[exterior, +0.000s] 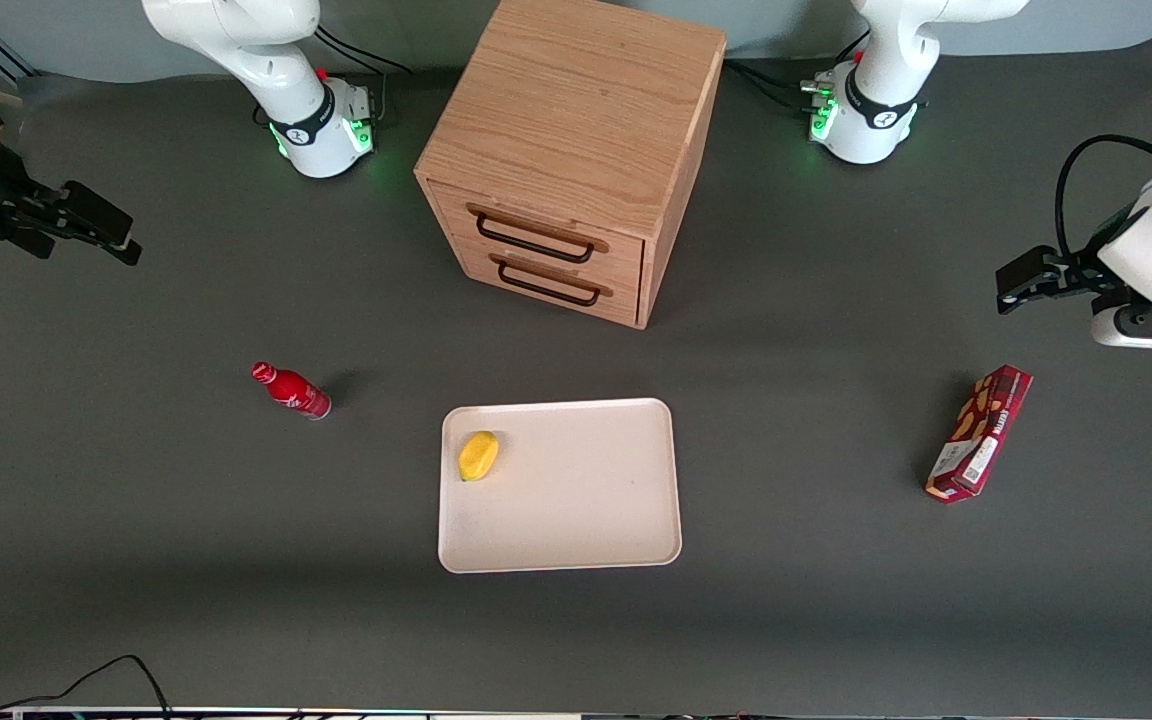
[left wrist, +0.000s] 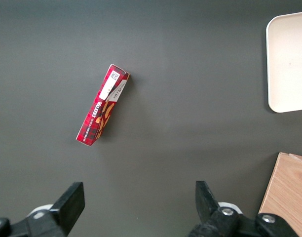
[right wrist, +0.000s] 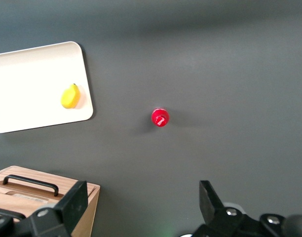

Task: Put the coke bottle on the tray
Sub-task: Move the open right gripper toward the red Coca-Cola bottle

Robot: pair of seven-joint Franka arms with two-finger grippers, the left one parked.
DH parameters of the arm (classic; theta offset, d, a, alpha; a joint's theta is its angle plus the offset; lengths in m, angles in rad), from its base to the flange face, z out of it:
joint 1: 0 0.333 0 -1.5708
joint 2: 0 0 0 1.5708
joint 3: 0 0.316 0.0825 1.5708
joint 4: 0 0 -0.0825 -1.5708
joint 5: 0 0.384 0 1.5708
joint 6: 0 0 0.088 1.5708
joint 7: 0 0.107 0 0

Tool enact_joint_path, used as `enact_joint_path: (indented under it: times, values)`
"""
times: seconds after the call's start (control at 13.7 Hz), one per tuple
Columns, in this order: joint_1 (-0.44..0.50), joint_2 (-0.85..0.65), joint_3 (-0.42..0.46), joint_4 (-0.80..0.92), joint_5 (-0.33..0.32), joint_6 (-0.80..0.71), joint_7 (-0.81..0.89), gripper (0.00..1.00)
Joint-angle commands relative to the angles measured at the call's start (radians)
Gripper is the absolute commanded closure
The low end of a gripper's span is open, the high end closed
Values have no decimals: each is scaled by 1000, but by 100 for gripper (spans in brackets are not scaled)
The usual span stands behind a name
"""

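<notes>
- Coke bottle (exterior: 292,390) stood upright on the desk (exterior: 136,520), toward the working arm's end, apart from the tray (exterior: 576,520) and untouched.
- In the right wrist view the bottle (right wrist: 160,117) showed cap-up, almost end-on; long axis judged vertical, so a grasp from the side or from above around the neck looked open in any direction.
- Claw (exterior: 96,232) hung high above the desk at the working arm's end, well apart from the bottle. Fingers (right wrist: 72,205) spread wide, nothing between them.
- Key relation: bottle lay nearer the front camera than the claw and toward the tray from it; the claw would need to travel that way and descend.
- Tray (right wrist: 37,98) lay flat, near the middle of the desk, in front of the wooden drawer cabinet (exterior: 576,150). A yellow lemon-like fruit (exterior: 478,455) sat on the tray near the edge closest to the bottle; most of the tray surface stayed bare.
- Judgement: task not started; approach and grasp pending.
- Risk: a narrow upright bottle could tip on a glancing contact.
</notes>
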Motion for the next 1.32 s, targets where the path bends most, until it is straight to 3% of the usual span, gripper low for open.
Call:
enact_joint_path:
  times: [0.0,0.44,0.73,1.24]
  values:
    - [4,31,3,63,30,-34,77,0]
    - [21,54,5,78,33,-40,88,0]
    - [16,158,3,47,22,13,33,0]
    - [-10,148,3,-431,24,495,-36,0]
